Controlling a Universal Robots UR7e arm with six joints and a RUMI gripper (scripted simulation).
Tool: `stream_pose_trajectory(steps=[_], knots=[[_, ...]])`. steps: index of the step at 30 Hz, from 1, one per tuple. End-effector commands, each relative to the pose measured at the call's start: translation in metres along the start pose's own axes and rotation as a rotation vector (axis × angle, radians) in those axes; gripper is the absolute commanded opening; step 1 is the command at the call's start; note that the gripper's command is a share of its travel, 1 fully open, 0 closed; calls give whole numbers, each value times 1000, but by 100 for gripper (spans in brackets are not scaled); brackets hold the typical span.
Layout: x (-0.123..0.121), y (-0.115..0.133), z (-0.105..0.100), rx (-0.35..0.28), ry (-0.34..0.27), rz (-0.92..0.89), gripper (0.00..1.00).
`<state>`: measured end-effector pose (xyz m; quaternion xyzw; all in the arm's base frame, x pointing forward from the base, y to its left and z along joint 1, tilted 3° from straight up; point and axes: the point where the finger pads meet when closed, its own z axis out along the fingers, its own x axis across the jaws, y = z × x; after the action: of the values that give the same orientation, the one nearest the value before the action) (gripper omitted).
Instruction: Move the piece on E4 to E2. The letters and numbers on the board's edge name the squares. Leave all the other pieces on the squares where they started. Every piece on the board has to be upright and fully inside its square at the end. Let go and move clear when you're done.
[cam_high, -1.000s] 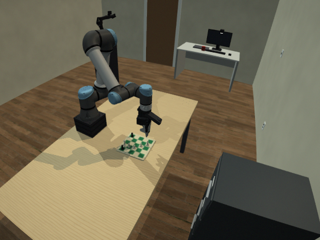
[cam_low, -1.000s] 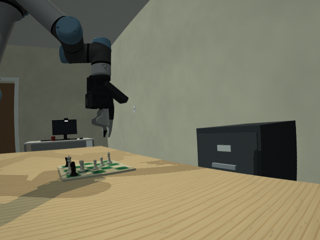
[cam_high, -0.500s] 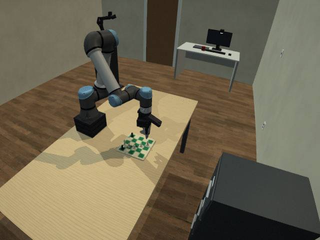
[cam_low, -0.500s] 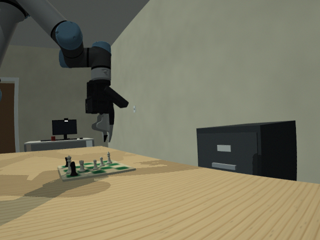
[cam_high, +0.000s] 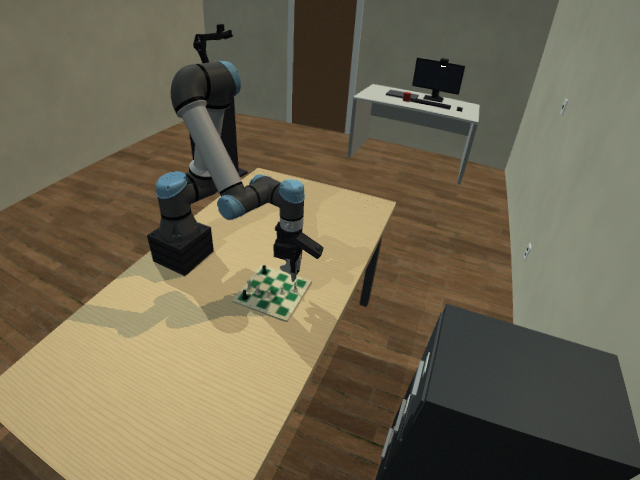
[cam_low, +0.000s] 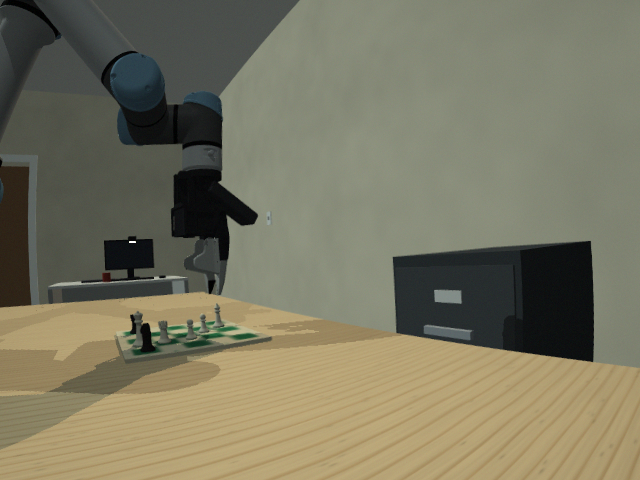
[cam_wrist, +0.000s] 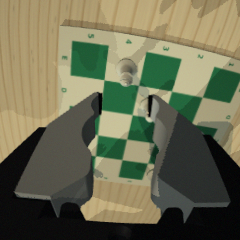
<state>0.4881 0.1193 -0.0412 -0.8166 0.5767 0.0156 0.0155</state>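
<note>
A small green and cream chessboard (cam_high: 272, 291) lies on the wooden table; it also shows in the exterior view (cam_low: 191, 335) and in the wrist view (cam_wrist: 145, 105). A white piece (cam_wrist: 127, 71) (cam_high: 294, 285) (cam_low: 218, 315) stands upright on E4, at the board's far edge. My gripper (cam_high: 294, 268) (cam_low: 212, 281) (cam_wrist: 125, 95) hangs above the board close to that piece, its fingers apart with nothing between them. Another white piece (cam_wrist: 146, 107) is partly hidden behind the right finger. Several more white pieces and two black pieces (cam_high: 264, 269) (cam_high: 244, 295) stand upright on other squares.
The arm's black base block (cam_high: 180, 248) sits on the table behind and left of the board. A dark filing cabinet (cam_high: 511, 397) stands beyond the table's right side. A white desk with a monitor (cam_high: 418, 108) is at the back wall.
</note>
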Motion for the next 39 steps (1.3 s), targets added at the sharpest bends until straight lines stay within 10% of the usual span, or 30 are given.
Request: stream_pose_trajectory(steps=[1, 39], knots=[[0, -1, 4, 1, 1, 0, 22], [0, -1, 8, 1, 1, 0, 22]])
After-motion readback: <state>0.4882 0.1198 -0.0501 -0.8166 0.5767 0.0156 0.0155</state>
